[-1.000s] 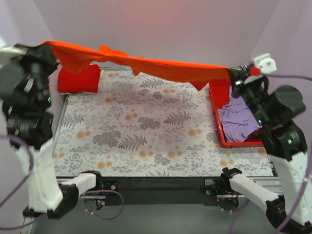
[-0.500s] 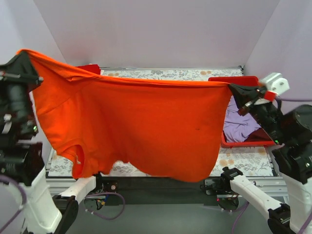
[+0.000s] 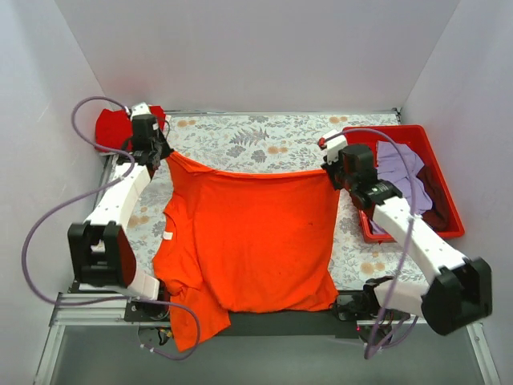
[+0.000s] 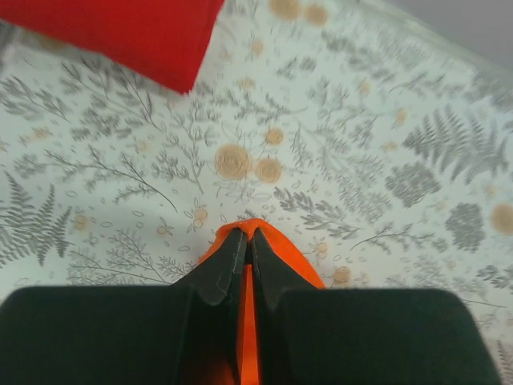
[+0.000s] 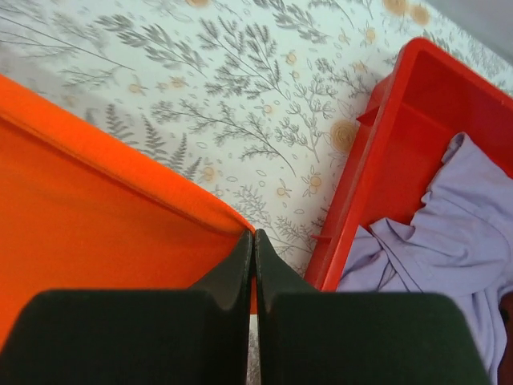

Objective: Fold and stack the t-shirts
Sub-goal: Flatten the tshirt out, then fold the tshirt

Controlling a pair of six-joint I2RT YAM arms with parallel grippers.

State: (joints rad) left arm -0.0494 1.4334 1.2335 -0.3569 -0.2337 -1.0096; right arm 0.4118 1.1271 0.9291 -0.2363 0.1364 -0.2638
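Note:
The bright orange t-shirt is held stretched above the floral table, its lower part and one sleeve hanging past the near edge. My left gripper is shut on its far left corner. At the far right corner my right gripper is shut on the cloth. The far hem sags slightly between the two grippers. A deeper red t-shirt lies folded at the far left, also in the left wrist view. A pale lavender t-shirt lies crumpled in the bin, with dark maroon cloth beside it.
A rigid red plastic bin stands at the table's right side, its near wall close to my right gripper. Floral table cover shows beyond the orange shirt. White walls close in the back and sides.
Both arms swung out from close to the camera, carried the hanging orange shirt over the table and are still lowering it. Both grips stayed shut.

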